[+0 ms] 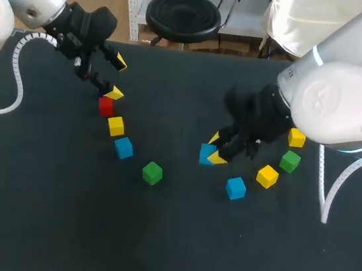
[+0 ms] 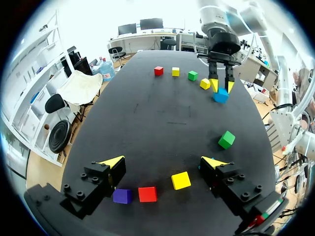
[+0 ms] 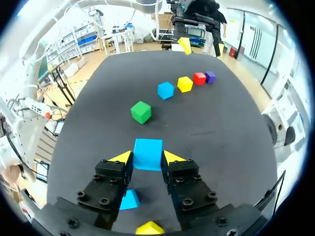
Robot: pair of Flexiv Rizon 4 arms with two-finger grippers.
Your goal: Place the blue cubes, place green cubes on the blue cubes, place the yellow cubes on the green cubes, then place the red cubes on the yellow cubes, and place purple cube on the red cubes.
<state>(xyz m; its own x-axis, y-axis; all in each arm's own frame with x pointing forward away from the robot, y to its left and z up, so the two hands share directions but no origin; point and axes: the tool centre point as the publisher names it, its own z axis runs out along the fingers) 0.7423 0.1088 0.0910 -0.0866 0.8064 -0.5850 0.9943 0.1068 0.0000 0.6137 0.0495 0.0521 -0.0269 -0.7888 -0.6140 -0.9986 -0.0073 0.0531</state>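
Blue cube sits between the two fingers of the right gripper. Both yellow tips press on its sides, so this gripper is clamped on it. The cube is well above the table, near the middle.

To do this step well, I think the cube should go down flat, its faces square to the fingers, on a bare spot where the other blue cubes can join it. The fingers should then open only a little and rise straight up, so that the cube is not dragged or turned.

A second blue cube lies near the held blue cube, on the right arm's side. A yellow cube lies just beyond that one. On the other side of the held blue cube, well apart from it, lie a green cube and a third blue cube. In my judgement, free room should be kept on both sides of the held blue cube for them.

The left gripper is far from the held blue cube. Its fingers are wide apart with nothing between them, and it is well above the table.
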